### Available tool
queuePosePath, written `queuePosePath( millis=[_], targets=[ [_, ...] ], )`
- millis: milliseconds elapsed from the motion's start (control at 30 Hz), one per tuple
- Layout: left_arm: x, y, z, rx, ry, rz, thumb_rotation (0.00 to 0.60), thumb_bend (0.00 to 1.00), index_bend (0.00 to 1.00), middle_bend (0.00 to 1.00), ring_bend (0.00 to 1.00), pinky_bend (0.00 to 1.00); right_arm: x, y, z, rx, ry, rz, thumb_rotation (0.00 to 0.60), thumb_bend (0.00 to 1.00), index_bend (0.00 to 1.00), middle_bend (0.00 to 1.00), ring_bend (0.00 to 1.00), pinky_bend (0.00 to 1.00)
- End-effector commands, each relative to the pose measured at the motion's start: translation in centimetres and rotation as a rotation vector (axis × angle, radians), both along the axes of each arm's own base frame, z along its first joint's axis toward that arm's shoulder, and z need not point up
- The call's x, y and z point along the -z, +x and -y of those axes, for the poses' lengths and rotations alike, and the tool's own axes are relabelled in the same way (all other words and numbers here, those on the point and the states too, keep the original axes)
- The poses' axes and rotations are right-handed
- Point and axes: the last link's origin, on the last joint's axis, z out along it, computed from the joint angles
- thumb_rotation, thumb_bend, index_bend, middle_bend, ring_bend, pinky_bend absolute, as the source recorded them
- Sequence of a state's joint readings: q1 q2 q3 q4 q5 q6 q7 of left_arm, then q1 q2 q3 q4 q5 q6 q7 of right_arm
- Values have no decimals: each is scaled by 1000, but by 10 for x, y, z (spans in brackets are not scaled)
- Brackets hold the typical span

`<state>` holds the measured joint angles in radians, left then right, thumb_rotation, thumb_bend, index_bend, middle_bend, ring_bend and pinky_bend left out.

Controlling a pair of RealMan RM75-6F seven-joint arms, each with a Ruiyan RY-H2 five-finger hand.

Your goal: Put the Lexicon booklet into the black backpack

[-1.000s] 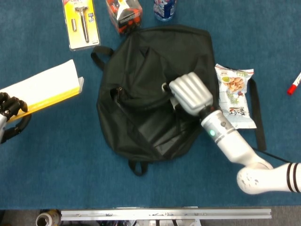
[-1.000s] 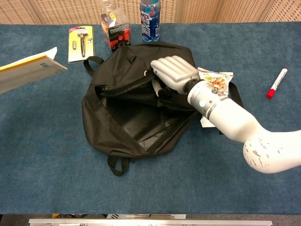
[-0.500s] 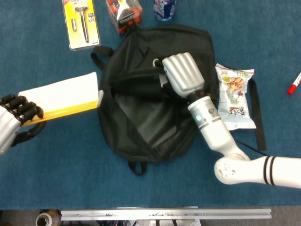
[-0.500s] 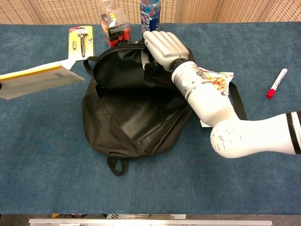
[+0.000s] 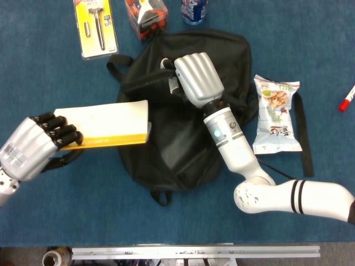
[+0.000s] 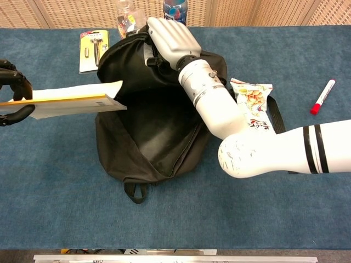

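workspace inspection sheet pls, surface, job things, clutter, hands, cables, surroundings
surface: blue cloth table.
job's things: black backpack lies open; Lexicon booklet held level, its leading edge over the bag's left side, not yet inside.
clutter: snack packet right of the bag, red marker at far right, razor blister pack, red-and-black pack and blue bottle along the far edge.
hands: left hand grips the booklet's near end; right hand holds the bag's upper flap raised.
cables: nothing seen.
surroundings: slatted wall panels behind the table.

A snack packet (image 5: 277, 113), red marker (image 5: 346, 100) and carded razor (image 5: 96, 26) lie on the table.
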<state>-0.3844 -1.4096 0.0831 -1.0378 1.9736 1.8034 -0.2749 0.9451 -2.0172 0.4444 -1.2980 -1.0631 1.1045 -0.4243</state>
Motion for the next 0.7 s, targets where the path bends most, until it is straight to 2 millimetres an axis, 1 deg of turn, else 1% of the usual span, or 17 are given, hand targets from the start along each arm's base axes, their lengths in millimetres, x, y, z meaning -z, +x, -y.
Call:
queuePosePath(
  millis=[33, 333, 700],
  targets=[
    [6, 5, -3, 13, -14, 1, 600, 452, 743, 687, 585, 679, -1, 6, 2, 6, -2, 35, 600, 813, 668, 588, 583, 743],
    [27, 13, -16, 11, -22, -36, 600, 451, 743, 687, 585, 679, 2, 22, 5, 5, 4, 98, 600, 812, 668, 588, 583, 743],
    [47, 22, -23, -15, -10, -59, 600, 449, 743, 687, 585, 679, 10, 52, 6, -20, -17, 149, 600, 812, 668, 588, 583, 743]
  ],
)
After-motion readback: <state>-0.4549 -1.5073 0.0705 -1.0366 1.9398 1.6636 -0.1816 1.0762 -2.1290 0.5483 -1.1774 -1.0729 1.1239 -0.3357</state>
